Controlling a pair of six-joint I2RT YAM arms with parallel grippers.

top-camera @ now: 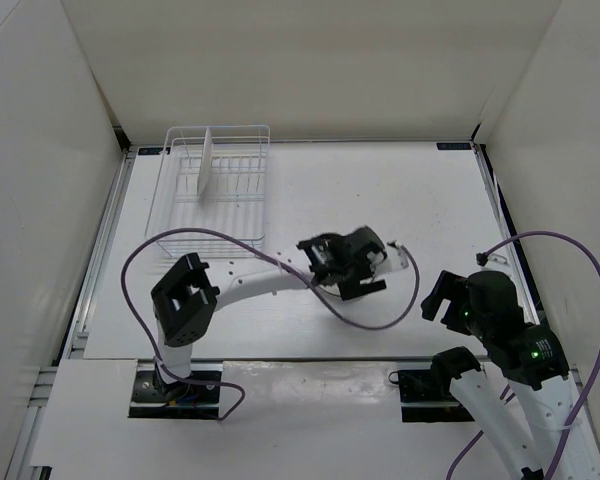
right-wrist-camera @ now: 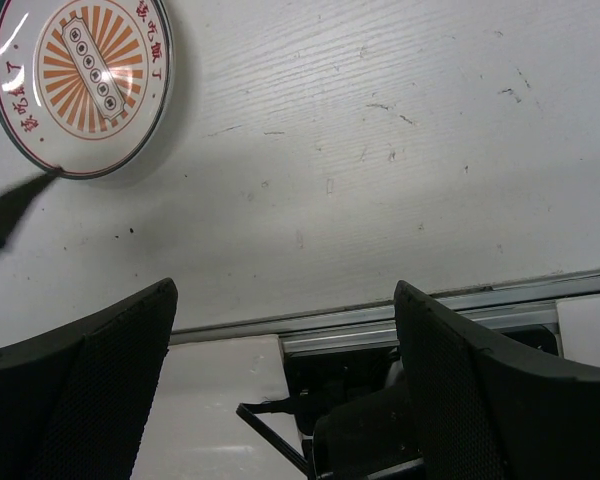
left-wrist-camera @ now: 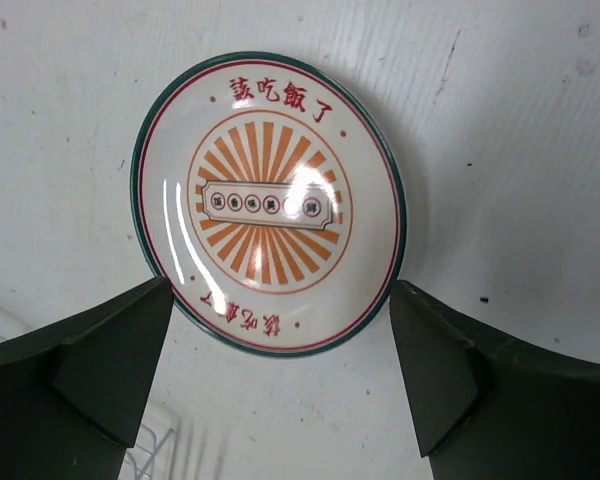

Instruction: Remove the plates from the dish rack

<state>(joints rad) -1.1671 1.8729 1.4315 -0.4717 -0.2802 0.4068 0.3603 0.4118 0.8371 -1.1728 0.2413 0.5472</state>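
One plate (left-wrist-camera: pixel 268 205) lies flat and face up on the white table (left-wrist-camera: pixel 520 150). Its orange sunburst centre, red lettering and dark green rim are plain in the left wrist view. The left pincer (left-wrist-camera: pixel 280 300) hangs over the plate's near edge with its fingers (left-wrist-camera: pixel 100 370) spread wide apart, one to each side, clamped on nothing. In the right wrist view the same plate sits in the upper left corner, well apart from the right pincer (right-wrist-camera: pixel 285 300). That pincer is likewise spread, with only bare table and a metal rail (right-wrist-camera: pixel 400 320) showing in the gap. From above, the dish rack (top-camera: pixel 242 190) stands at the far left of the table, and a second plate (top-camera: pixel 207 165) stands upright on edge among its dividers, seen as a thin white sliver. The left arm (top-camera: pixel 250 285) reaches out to the table's middle, away from the rack, and the right arm (top-camera: pixel 500 320) sits near the right edge.
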